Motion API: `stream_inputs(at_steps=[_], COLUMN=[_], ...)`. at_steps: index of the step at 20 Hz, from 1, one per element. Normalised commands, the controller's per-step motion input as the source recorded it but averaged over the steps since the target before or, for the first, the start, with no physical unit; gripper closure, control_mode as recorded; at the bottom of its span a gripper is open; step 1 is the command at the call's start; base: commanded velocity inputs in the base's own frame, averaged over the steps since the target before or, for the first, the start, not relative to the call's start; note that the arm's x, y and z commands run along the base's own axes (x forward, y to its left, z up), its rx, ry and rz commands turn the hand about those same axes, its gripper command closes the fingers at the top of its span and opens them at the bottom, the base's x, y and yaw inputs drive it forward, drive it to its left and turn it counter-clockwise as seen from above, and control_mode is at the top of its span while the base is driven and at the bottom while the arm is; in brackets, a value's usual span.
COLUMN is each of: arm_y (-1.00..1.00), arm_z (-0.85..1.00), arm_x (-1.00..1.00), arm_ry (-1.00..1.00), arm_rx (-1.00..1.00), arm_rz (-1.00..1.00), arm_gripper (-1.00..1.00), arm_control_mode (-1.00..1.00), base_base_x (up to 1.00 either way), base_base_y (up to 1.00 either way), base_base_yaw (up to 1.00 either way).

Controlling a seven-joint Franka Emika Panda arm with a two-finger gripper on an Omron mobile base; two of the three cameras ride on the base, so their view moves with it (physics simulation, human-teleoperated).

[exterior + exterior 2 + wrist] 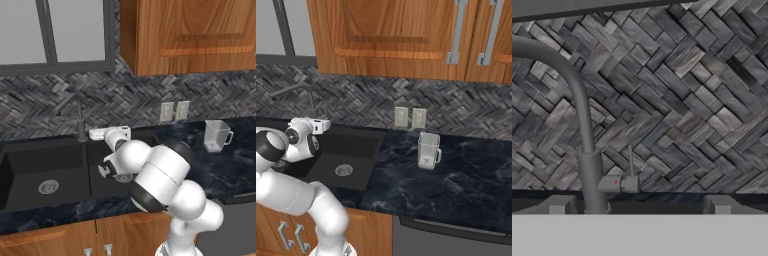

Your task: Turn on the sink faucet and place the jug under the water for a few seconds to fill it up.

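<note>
The dark grey sink faucet (80,122) (309,98) stands behind the black sink (30,162) (358,142), its spout angled out to the left. No water runs from it. My gripper (95,133) (324,125) hovers level over the sink's back edge, just right of the stem, facing the wall. In the hand view the faucet (586,150) rises left of centre, with its thin lever handle (630,170) dead ahead. The gripper (639,205) is open, fingertips (557,205) wide apart with nothing between them. The clear jug (216,136) (427,151) stands upright on the counter, well to the right.
A dark marble counter (220,170) (456,185) runs right of the sink. Two wall outlets (174,111) (410,118) sit on the herringbone backsplash. Wooden cabinets (190,35) (406,35) hang overhead and a window (55,35) is above the sink.
</note>
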Motion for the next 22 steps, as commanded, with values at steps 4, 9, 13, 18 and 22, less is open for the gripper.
stream_inputs(at_steps=[4, 9, 13, 18, 22], arm_y=[0.0, 0.0, 0.01, 0.01, 0.03], arm_z=[0.0, -0.07, -0.21, -0.29, -0.3], arm_x=[0.25, 0.43, 0.52, 0.39, 0.26], arm_ry=[-0.19, -0.13, -0.04, -0.07, -0.1], arm_rx=[0.0, 0.0, 0.0, 0.0, 0.0], arm_rz=[0.0, 0.0, 0.0, 0.0, 0.0], arm_gripper=[-1.0, -1.0, -1.0, -1.0, -1.0], arm_control_mode=[-1.0, -1.0, -1.0, -1.0, -1.0], base_base_x=[0.0, 0.0, 0.0, 0.0, 0.0], base_base_y=[0.0, 0.0, 0.0, 0.0, 0.0], base_base_yaw=[0.0, 0.0, 0.0, 0.0, 0.0])
